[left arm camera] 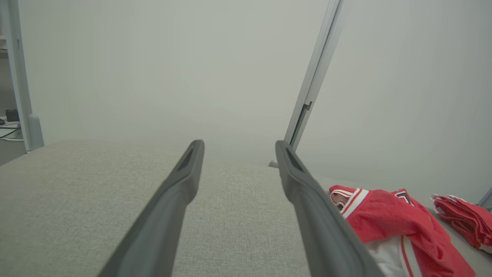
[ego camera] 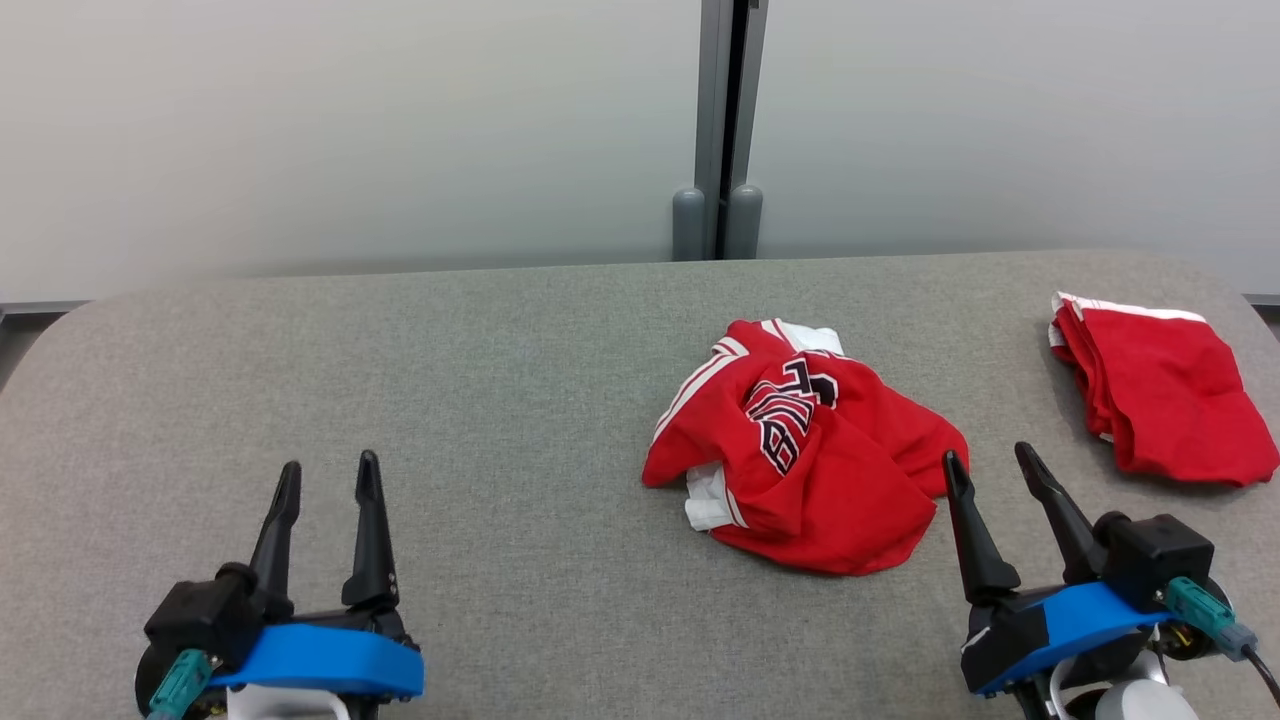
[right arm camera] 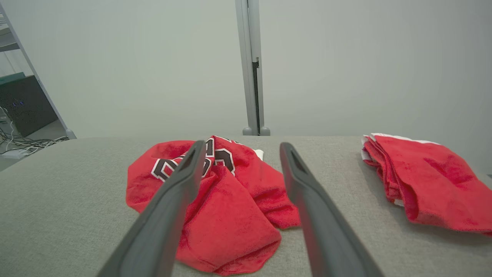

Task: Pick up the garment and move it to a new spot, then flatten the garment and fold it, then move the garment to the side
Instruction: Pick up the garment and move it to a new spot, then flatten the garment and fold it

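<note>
the left gripper (ego camera: 329, 460) and right gripper (ego camera: 988, 451) stand wide and empty — the crumpled garment (ego camera: 805, 465) lies on bare table (ego camera: 400, 380), seemingly for flattening room, apart from 1 folded garment (ego camera: 1165, 400).

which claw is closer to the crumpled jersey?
Right. The right claw sits just off the right edge of the jersey; the left claw is well off to its left.

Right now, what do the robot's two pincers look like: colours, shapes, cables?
The left pincer and right pincer look alike: two long, dark, tapering fingers on a black base, a bright blue band beneath, and a teal plug at the outer side. A dark cable leaves the right plug.
</note>
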Robot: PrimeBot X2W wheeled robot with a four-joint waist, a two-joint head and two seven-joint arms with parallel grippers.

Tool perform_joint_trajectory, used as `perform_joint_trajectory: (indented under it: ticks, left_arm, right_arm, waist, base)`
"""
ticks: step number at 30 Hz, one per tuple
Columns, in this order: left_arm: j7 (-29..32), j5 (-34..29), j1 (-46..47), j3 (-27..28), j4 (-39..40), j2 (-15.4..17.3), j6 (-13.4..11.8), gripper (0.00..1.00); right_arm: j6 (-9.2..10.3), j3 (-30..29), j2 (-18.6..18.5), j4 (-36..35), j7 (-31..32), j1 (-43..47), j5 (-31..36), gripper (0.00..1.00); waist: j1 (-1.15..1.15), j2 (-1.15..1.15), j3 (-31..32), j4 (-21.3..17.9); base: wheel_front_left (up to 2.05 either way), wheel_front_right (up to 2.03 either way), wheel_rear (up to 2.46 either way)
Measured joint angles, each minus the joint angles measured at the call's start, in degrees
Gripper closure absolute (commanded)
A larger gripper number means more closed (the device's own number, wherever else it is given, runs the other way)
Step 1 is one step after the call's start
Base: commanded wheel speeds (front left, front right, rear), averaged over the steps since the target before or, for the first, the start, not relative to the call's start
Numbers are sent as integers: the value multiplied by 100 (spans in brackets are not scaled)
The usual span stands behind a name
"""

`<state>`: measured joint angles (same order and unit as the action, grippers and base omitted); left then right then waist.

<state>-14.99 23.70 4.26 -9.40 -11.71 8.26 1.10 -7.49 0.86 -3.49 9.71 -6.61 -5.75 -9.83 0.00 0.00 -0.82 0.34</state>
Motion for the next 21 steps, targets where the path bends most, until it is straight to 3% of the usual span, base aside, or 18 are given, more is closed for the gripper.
perform_joint_trajectory:
  ticks: [10, 21]
  left_arm:
    - [0, -154, -554, 488, 91, -189, 124, 0]
    - [-1, -398, -619, 613, -38, -302, 236, 0]
  right_arm:
    - [1, -86, 38, 98, -27, 146, -75, 0]
    - [1, -80, 53, 108, -26, 146, -75, 0]
  waist:
    - [0, 0, 131, -116]
    - [0, 0, 119, -182]
  base:
    - [0, 0, 0]
    - [0, 0, 0]
